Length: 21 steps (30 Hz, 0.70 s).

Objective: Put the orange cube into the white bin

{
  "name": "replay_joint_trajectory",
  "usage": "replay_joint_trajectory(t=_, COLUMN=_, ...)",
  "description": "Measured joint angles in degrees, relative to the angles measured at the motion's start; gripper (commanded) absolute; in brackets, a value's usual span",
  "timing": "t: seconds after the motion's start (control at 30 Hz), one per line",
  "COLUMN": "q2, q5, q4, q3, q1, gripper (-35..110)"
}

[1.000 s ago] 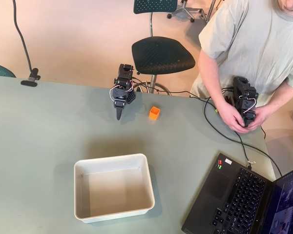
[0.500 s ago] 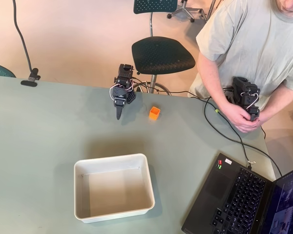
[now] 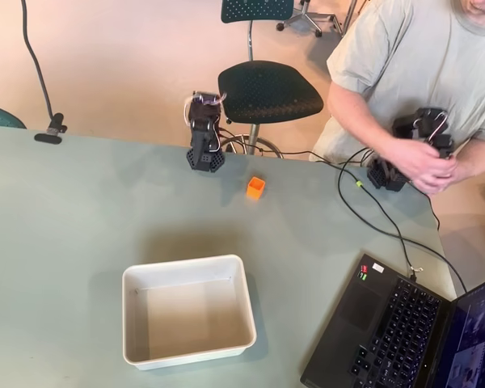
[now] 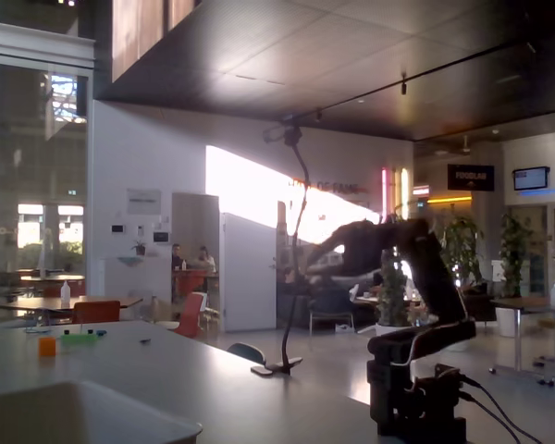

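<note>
Reach step is pending: the gripper (image 3: 200,105), jaw state not discernible, is hovering raised near its base while the orange cube (image 3: 255,187) is sitting on the table (image 3: 81,210), well apart from the white bin (image 3: 187,310), needing descent onto it.

A pale grey-green table (image 3: 81,226) fills the lower part of the overhead view, with a beige floor (image 3: 121,65) beyond it at twelve o'clock. A dark swivel chair (image 3: 268,90) stands on that floor near one o'clock. In the fixed view, a dark ceiling (image 4: 351,55) spans a large hall, sunlight falls across a white wall (image 4: 259,194), tall windows (image 4: 32,194) sit at nine o'clock, and potted plants (image 4: 513,250) stand at three o'clock.
</note>
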Motion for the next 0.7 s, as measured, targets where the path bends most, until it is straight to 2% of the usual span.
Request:
replay_joint_trajectory(t=0.17, q2=-23.6, q5=0.0, q4=17.7, q3=-29.9, q1=-3.6, gripper=2)
replay_joint_trajectory(t=0.27, q2=-37.9, q5=-0.1, q4=27.2, q3=-40.7, q1=-9.1, gripper=2)
replay_joint_trajectory(t=0.37, q2=-49.0, q5=0.0, q4=28.8, q3=-42.5, q1=-14.5, gripper=2)
replay_joint_trajectory(t=0.7, q2=-62.5, q5=-0.2, q4=29.3, q3=-43.5, q1=-32.6, gripper=2)
